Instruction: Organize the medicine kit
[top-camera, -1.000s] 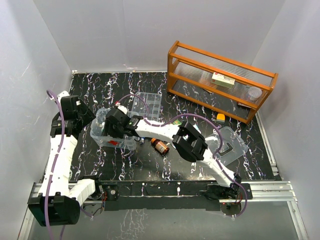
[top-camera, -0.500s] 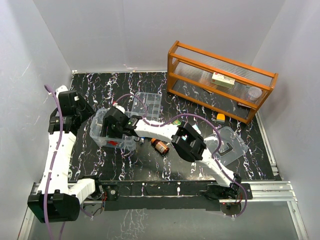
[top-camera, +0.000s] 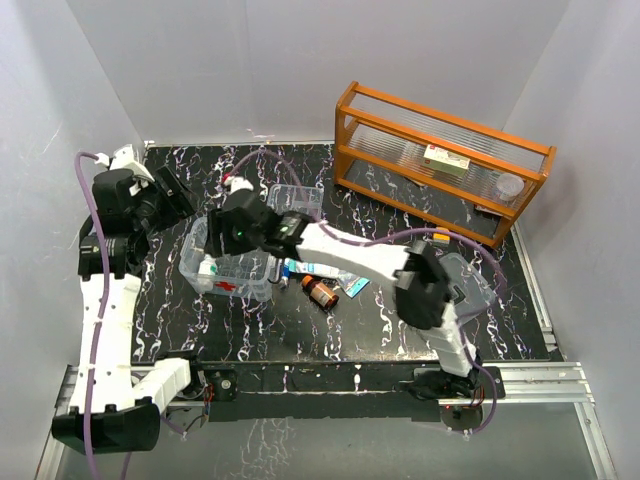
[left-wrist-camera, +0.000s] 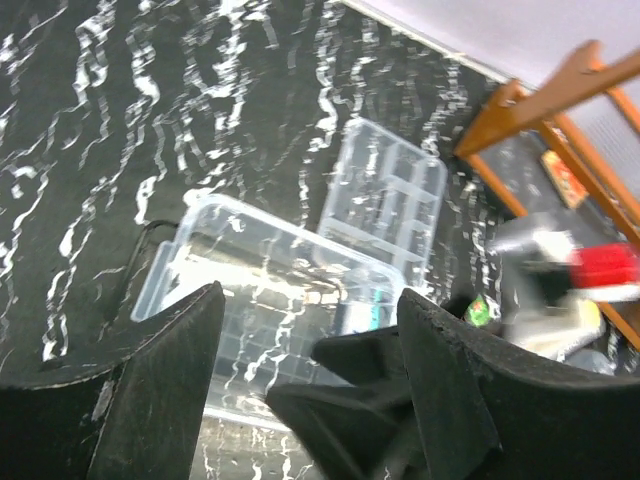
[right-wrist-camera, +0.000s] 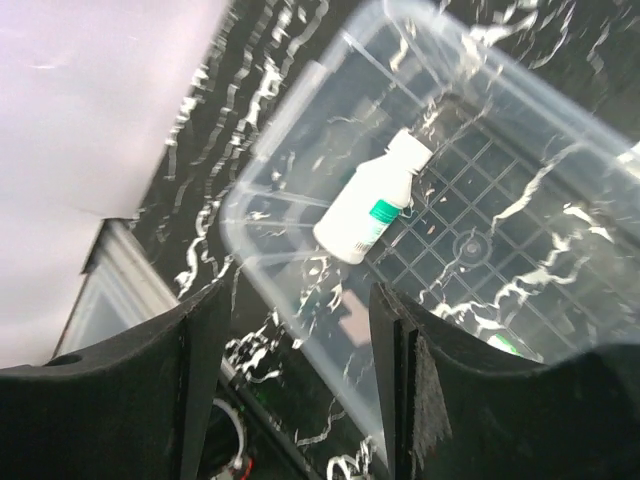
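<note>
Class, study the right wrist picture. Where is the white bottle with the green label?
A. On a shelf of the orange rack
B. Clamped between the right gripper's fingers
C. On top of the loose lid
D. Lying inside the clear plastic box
D: the white bottle lies on its side on the gridded floor of the clear plastic box.

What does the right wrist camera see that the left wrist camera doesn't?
Only the right wrist view plainly shows a white bottle with a green label lying inside the medicine kit box. Only the left wrist view shows the clear divided tray beyond the box and part of the orange wooden rack. Both show the lidless box on the black marbled table.
</note>
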